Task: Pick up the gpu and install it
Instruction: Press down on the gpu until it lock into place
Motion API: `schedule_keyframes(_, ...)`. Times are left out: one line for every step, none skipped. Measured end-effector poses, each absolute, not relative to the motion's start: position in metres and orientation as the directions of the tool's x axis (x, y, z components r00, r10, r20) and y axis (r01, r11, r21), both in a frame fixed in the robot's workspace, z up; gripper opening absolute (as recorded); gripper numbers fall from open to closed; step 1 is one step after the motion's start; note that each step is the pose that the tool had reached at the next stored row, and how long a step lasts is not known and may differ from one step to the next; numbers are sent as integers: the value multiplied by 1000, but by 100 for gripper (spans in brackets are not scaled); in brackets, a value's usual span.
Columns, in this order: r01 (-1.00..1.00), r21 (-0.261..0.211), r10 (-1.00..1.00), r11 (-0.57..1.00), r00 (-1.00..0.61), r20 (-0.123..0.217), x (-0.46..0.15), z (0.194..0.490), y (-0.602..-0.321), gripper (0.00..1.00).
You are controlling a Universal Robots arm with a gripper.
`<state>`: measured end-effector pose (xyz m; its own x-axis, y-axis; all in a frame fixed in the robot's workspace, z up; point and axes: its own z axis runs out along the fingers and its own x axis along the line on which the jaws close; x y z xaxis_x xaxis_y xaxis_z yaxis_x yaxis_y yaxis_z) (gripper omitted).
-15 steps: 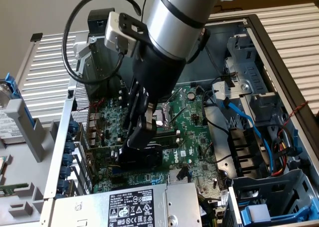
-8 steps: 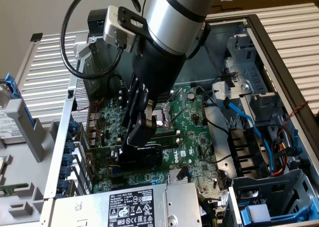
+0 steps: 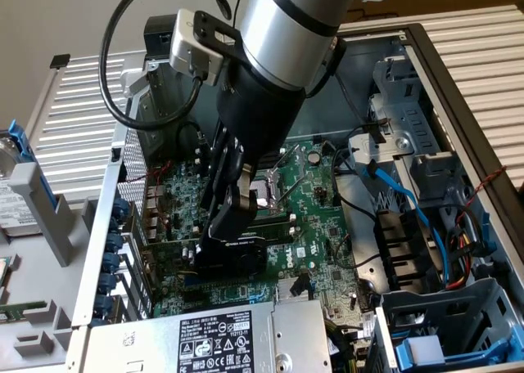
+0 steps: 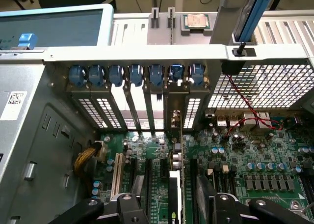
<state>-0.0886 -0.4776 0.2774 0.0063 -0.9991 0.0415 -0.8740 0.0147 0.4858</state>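
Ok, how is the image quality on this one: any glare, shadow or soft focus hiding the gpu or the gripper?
Exterior view: even light, a bright streak of glare along the silver arm; the gripper is dark and shadows the gpu beneath it. Wrist view: the motherboard and blue slot clips are sharp; the near fingers are black and slightly soft; the gpu is seen edge-on between them.

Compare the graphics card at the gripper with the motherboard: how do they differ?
The graphics card is small and stands on edge between the open gripper fingers; the motherboard is large and lies flat on the case floor. The card wears a black shroud; the motherboard is bare. Both are green circuit boards.
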Motion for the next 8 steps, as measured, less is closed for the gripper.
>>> schedule_keyframes(-874, 486, -999, 15, 6, 42, -89, 277, -478, 54)
schedule_keyframes(-874, 486, -999, 15, 6, 41, -89, 277, -478, 54)
schedule_keyframes(-874, 486, -999, 15, 6, 42, -89, 277, -478, 54)
schedule_keyframes(-874, 486, -999, 15, 6, 42, -89, 277, -478, 54)
schedule_keyframes(-874, 486, -999, 15, 6, 42, -89, 277, -478, 54)
schedule_keyframes(-874, 486, -999, 15, 6, 42, -89, 277, -478, 54)
schedule_keyframes(-874, 486, -999, 15, 6, 41, -89, 277, -478, 54)
schedule_keyframes(-874, 486, -999, 15, 6, 41, -89, 277, -478, 54)
